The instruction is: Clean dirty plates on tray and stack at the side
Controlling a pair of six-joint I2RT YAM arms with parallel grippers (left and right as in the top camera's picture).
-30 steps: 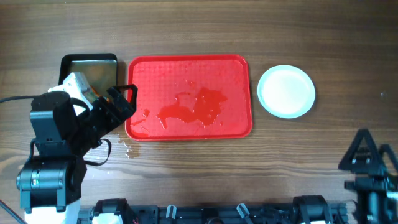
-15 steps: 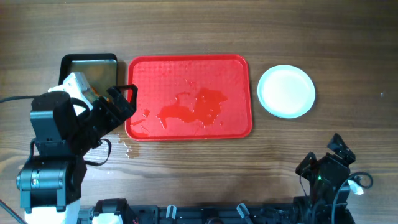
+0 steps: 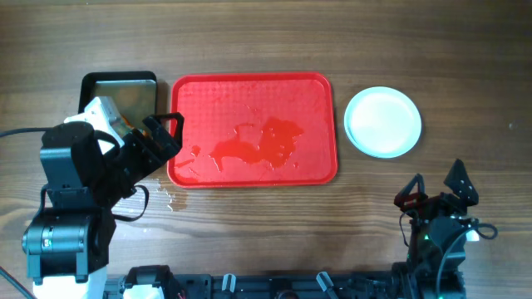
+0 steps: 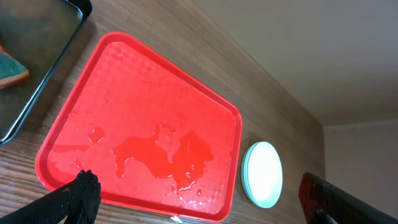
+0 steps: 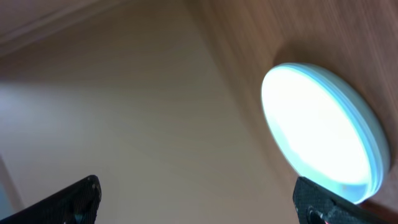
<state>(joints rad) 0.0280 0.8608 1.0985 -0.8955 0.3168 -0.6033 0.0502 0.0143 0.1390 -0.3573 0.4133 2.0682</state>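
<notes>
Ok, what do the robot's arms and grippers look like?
Both arms are mostly black. The left arm has boxy black segments on a grey cylindrical base, a white part near its wrist, and a black cable trailing off left. The left gripper has black fingers. The right arm shows a green light and a red accent; the right gripper has pointed black fingers.

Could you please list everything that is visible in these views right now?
tray: one, red, centre of the table, puddle on it.
plates: one stack, white, right of the tray.
metal pan: one, dark, left of the tray.
sponge: one, green and orange, in the pan.
water drops: a few, clear, by the tray's near left corner.
table: one, brown wood.
left gripper: open, empty, at the tray's left edge.
right gripper: open, empty, near the plates.
</notes>
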